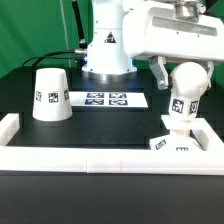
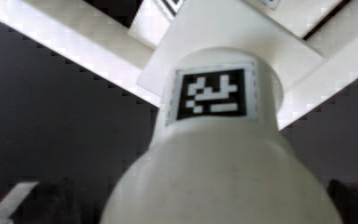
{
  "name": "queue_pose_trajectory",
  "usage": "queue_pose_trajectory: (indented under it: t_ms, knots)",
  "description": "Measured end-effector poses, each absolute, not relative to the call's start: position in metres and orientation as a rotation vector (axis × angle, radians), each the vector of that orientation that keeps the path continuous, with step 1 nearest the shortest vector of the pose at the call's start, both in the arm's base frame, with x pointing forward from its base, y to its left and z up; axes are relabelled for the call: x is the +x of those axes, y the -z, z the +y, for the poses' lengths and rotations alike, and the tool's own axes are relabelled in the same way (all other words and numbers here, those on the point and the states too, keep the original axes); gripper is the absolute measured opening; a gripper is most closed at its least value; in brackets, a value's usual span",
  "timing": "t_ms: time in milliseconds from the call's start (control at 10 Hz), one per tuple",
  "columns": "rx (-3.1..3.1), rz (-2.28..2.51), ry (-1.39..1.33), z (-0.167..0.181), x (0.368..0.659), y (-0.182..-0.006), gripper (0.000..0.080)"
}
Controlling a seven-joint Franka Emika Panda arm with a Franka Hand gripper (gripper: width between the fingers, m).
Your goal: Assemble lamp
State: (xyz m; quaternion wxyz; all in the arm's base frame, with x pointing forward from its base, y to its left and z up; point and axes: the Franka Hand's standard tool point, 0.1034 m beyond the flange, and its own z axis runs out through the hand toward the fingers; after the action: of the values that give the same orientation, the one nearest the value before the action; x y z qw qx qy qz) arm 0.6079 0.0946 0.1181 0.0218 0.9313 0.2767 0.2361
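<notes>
The bulb [image 1: 184, 95] stood upright on the flat square base [image 1: 190, 140], toward four o'clock in the exterior view. The base lay flat on the dark desk [image 1: 100, 128], close to the corner of the low white border rail [image 1: 100, 157]. Whether the stem was fully seated in the base could not be told.

The arm [image 1: 175, 30] reached in from one o'clock, and its fingers [image 1: 160, 72] slanted down on either side of the bulb's round head. One finger was at the head's nine o'clock and the other at its three o'clock. They were spread wider than the head, with a sliver of gap showing at the nine o'clock finger, so they straddled the bulb without clamping it. The wrist view agreed. The bulb [image 2: 211, 150] filled the middle of the picture, its square tag [image 2: 215, 92] facing the camera. The fingers [image 2: 25, 200] sat out at the edges, and at least one was clearly off the white surface.

The tapered shade [image 1: 50, 95] sat mouth-down toward nine o'clock, well apart from the bulb and base. The marker board [image 1: 105, 98] lay flat between the shade and the bulb, in front of the robot's white pedestal [image 1: 105, 45] at twelve o'clock.
</notes>
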Motion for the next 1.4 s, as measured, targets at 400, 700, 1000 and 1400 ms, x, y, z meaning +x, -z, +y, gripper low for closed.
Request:
queue_pose_trajectory:
  t_ms: [400, 700, 1000, 1400]
  knots:
    - [2.879, 0.854, -0.749, 0.094, 0.610, -0.128, 0.0699]
    - [2.895, 0.857, -0.701, 0.093, 0.619, -0.134, 0.0699]
    - [2.975, 0.844, -0.494, 0.101, 0.603, -0.117, 0.0699]
    - [3.035, 0.841, -0.118, 0.108, 0.592, -0.111, 0.0699]
